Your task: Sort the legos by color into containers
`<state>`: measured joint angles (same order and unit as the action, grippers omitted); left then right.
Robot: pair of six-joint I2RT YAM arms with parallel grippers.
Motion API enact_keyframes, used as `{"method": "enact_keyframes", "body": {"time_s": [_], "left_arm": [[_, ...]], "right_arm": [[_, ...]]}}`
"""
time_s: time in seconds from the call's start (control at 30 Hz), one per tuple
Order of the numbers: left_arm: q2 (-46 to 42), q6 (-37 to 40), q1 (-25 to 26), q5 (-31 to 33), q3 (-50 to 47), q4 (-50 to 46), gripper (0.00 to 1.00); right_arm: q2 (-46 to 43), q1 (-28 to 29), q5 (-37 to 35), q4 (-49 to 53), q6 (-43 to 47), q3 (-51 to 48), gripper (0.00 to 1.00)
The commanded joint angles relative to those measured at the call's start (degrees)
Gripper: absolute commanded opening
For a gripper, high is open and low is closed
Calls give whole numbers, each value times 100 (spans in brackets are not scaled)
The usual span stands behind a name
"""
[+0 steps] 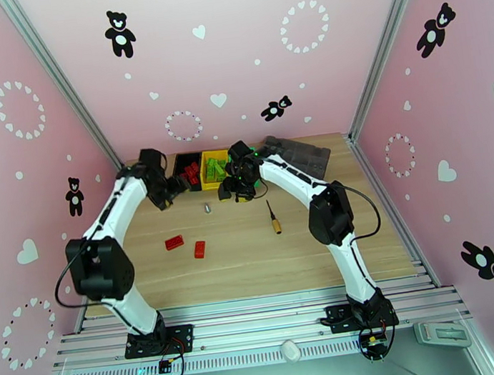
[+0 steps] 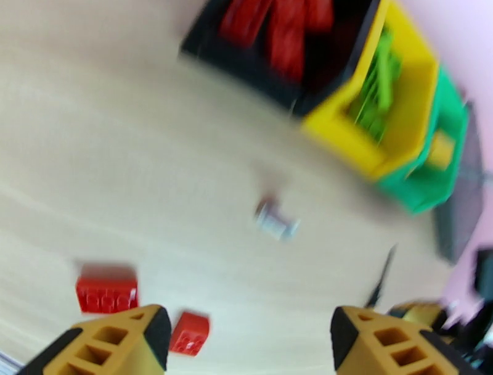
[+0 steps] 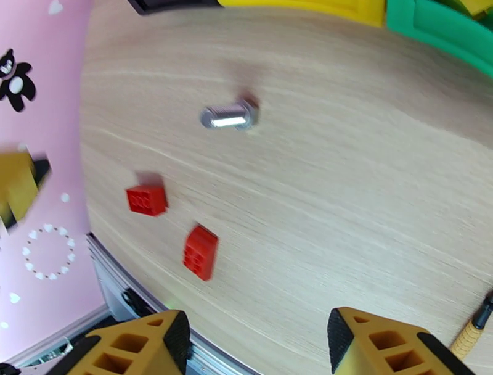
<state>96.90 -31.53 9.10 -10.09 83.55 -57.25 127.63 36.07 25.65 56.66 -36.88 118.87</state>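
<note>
Nearest me, two red bricks (image 1: 174, 242) lie loose on the table (image 1: 256, 262), with a small grey metal piece (image 1: 206, 207) and a screwdriver (image 1: 274, 219) a little farther out. Beyond them my left gripper (image 2: 249, 333) and right gripper (image 3: 259, 336) hover, jaws wide and empty (the left wrist view is blurred). Farthest, left to right, are the black bin (image 2: 259, 68) with more red ones, the yellow bin (image 2: 345, 129) with green bricks (image 2: 376, 92), and the green bin (image 2: 419, 185).

**Wooden table and its load**

The table (image 1: 270, 261) bears a black bin (image 1: 187, 156), a yellow bin (image 1: 212, 185) and a green bin (image 2: 422, 185) side by side at the far edge, with a tray (image 1: 308, 154) to their right. Nearer lie a red brick (image 1: 174, 242), a second brick (image 1: 200, 249) just beside it, a metal piece (image 1: 207, 207) and a screwdriver (image 1: 274, 219).
</note>
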Motion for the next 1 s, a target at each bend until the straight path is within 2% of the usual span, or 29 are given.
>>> {"method": "enact_keyframes", "body": {"time_s": [0.0, 0.13, 0.37, 0.6, 0.97], "left_arm": [[-440, -25, 393, 470, -774, 148, 73], [-732, -190, 877, 652, -1576, 241, 72], [-844, -404, 1360, 696, -2412, 594, 71], [-613, -383, 1440, 508, -2840, 1044, 67], [-112, -214, 1443, 558, -2574, 1041, 58]], "right_arm": [[-317, 66, -142, 225, 282, -409, 65], [-482, 110, -102, 52, 306, -961, 66], [-680, 313, -99, -6, 367, -1482, 66], [-908, 461, -82, -193, 276, -1953, 66], [-1152, 463, -148, -269, 240, -2218, 65]]}}
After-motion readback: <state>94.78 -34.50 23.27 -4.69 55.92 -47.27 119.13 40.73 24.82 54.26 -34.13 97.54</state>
